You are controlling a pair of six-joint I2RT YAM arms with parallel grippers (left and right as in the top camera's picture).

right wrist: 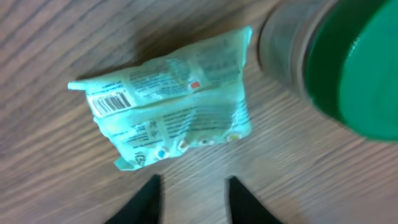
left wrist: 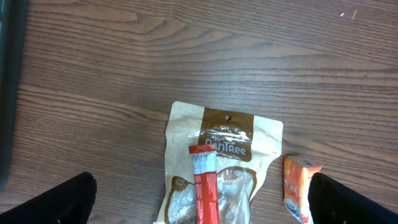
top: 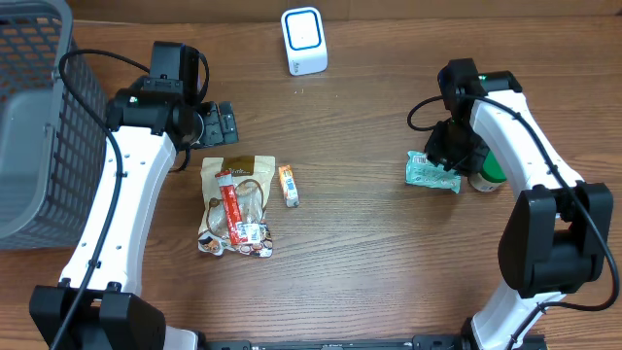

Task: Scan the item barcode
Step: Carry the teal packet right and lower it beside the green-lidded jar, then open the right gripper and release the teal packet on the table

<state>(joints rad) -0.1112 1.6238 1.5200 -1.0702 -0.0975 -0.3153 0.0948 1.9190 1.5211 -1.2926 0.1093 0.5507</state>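
A mint-green packet [top: 431, 172] lies flat on the wooden table, and in the right wrist view the packet [right wrist: 171, 121] shows its barcode face up at its left end. My right gripper [top: 449, 156] hovers just over it, and in the wrist view the gripper [right wrist: 193, 178] has its fingers apart with only bare wood between them. The white scanner with a blue face [top: 304, 41] stands at the far edge. My left gripper [top: 222, 124] is wide open above a brown pouch [left wrist: 227, 134], holding nothing.
A red stick pack [top: 231, 206] lies on the brown pouch [top: 236, 204], with a small orange packet [top: 289, 185] beside it. A green-lidded jar [top: 489, 173] stands right of the mint packet. A grey mesh basket [top: 39, 126] fills the left edge.
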